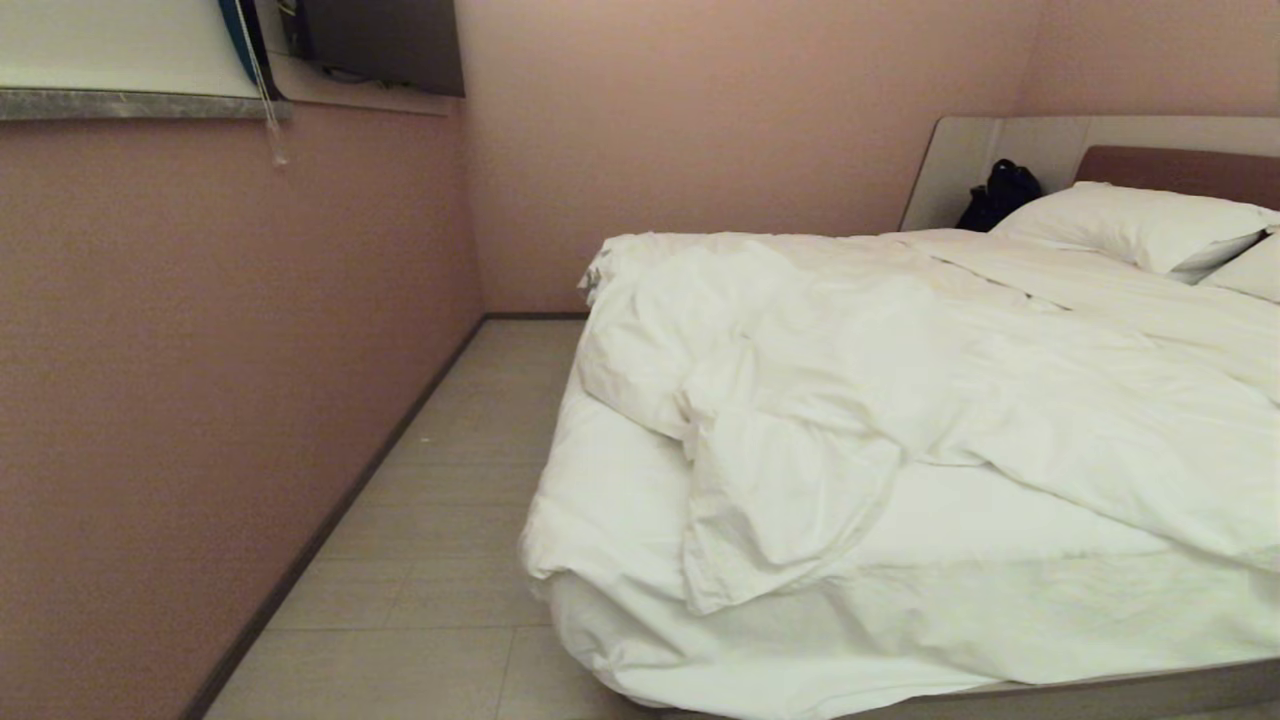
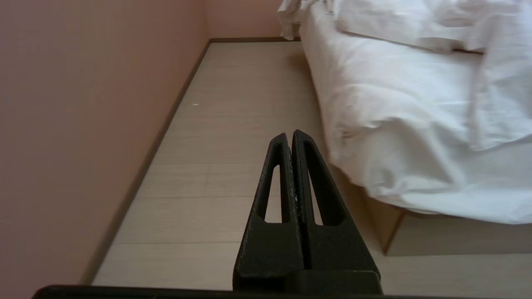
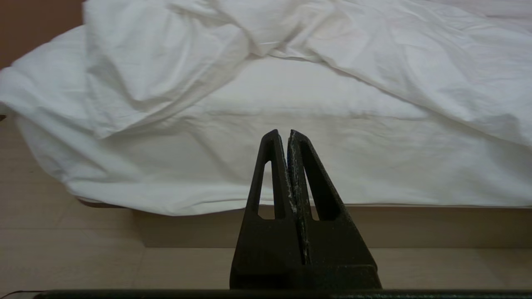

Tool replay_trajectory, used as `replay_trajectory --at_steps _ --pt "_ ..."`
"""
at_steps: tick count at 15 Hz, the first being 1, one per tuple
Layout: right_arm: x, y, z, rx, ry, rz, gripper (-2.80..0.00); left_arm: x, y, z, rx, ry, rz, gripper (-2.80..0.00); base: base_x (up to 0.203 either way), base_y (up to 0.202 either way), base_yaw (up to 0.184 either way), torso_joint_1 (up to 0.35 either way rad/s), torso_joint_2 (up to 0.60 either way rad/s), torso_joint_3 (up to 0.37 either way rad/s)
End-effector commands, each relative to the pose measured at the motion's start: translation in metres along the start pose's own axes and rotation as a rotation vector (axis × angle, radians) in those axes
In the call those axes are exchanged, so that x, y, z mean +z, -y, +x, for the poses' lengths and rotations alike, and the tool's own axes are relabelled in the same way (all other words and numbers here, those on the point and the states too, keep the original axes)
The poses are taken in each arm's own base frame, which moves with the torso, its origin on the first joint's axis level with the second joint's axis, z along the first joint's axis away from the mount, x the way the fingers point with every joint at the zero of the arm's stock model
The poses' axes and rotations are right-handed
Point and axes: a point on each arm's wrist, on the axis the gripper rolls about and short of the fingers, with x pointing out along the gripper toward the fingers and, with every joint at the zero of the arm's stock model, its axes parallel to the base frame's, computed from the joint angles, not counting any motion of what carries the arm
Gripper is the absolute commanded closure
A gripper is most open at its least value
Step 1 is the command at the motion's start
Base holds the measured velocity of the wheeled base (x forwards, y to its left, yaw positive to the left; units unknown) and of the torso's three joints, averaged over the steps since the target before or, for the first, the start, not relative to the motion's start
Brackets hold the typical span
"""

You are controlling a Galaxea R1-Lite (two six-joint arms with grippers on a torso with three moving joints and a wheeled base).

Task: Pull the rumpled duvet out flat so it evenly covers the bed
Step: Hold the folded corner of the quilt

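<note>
Nearest the robot, both arms hang low by the bed's foot corner, outside the head view. The left gripper (image 2: 289, 137) has its black, slotted, wedge-shaped fingers pressed together on nothing, aimed along the pale plank floor (image 2: 232, 124) beside the bed. The right gripper (image 3: 282, 136) is likewise closed and empty, facing the mattress side just beyond it.

The bed (image 1: 1120, 692) shows a beige boxy base edge at five o'clock in the head view, with the thin, smooth fitted sheet (image 1: 1000, 530) bare at about four o'clock. The duvet (image 1: 860, 400) lies bunched near the picture's centre: thick, puffy white fabric, deeply creased, one flap (image 1: 770, 520) folded toward the near corner and a ragged end at the far corner toward twelve o'clock. Farther off, at two o'clock, plump white pillows (image 1: 1130, 225) rest against the brown padded headboard (image 1: 1180, 170), a dark bag (image 1: 1000, 195) beside them.

The likely risks: white on white, closed fingers could pinch the sheet together with the duvet and strip the mattress. A grip on the soft flap alone may slip or only drag the heap sideways off the bed's edge, leaving it uneven.
</note>
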Motion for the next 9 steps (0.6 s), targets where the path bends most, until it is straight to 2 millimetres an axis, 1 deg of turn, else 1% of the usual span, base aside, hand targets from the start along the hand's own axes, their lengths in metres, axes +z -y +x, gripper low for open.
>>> replay_trajectory --at_steps 1,7,9 --pt "0.0 0.0 0.0 0.001 0.0 -0.001 0.0 0.0 0.0 0.0 0.0 0.0 0.0 0.0 0.0 0.197 -0.001 0.001 0.0 0.002" --pt "0.0 0.0 0.0 0.001 0.0 -0.001 0.0 0.0 0.0 0.0 0.0 0.0 0.0 0.0 0.0 0.197 -0.001 0.003 0.0 0.004" --pt "0.0 0.0 0.0 0.001 0.0 -0.001 0.0 0.0 0.0 0.0 0.0 0.0 0.0 0.0 0.0 0.133 -0.002 0.001 0.0 0.005"
